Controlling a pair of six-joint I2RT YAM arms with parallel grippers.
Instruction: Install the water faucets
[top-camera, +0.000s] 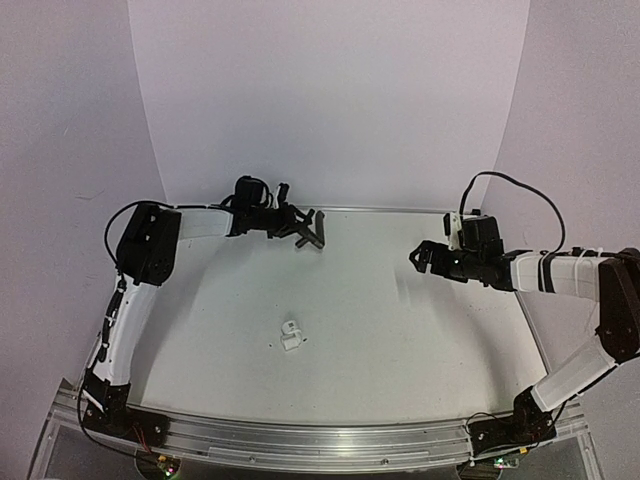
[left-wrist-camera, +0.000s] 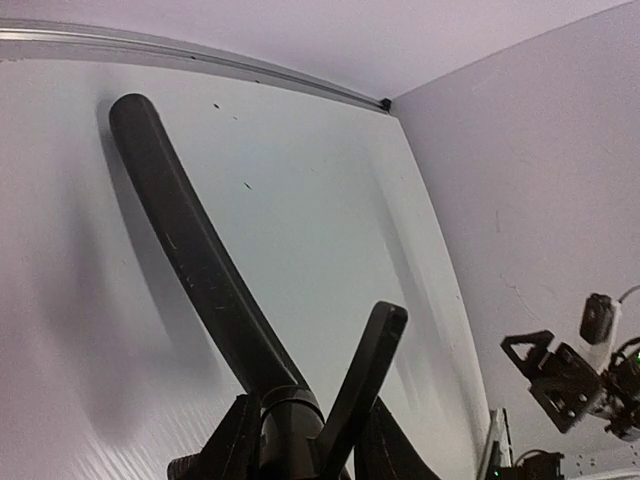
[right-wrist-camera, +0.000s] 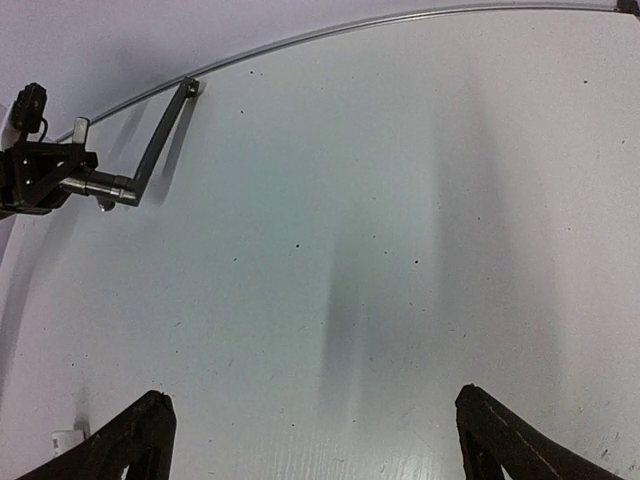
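My left gripper (top-camera: 283, 221) is at the back of the table, shut on the base of the black bent spout (top-camera: 312, 232). In the left wrist view the spout (left-wrist-camera: 175, 225) runs straight up and left from the gripper (left-wrist-camera: 300, 435), and its crossbar (left-wrist-camera: 372, 365) sticks up to the right. The right wrist view shows the spout (right-wrist-camera: 160, 140) at upper left. The white plastic fitting (top-camera: 291, 337) lies alone on the table's middle and is just visible in the right wrist view (right-wrist-camera: 65, 437). My right gripper (top-camera: 424, 258) is open and empty, hovering at the right (right-wrist-camera: 315, 415).
The white table (top-camera: 400, 330) has a metal rail along its back edge (top-camera: 400, 210) and a flat white backdrop behind. In the left wrist view my right arm (left-wrist-camera: 560, 380) shows at the far right. An aluminium rail (top-camera: 320, 440) runs along the front edge.
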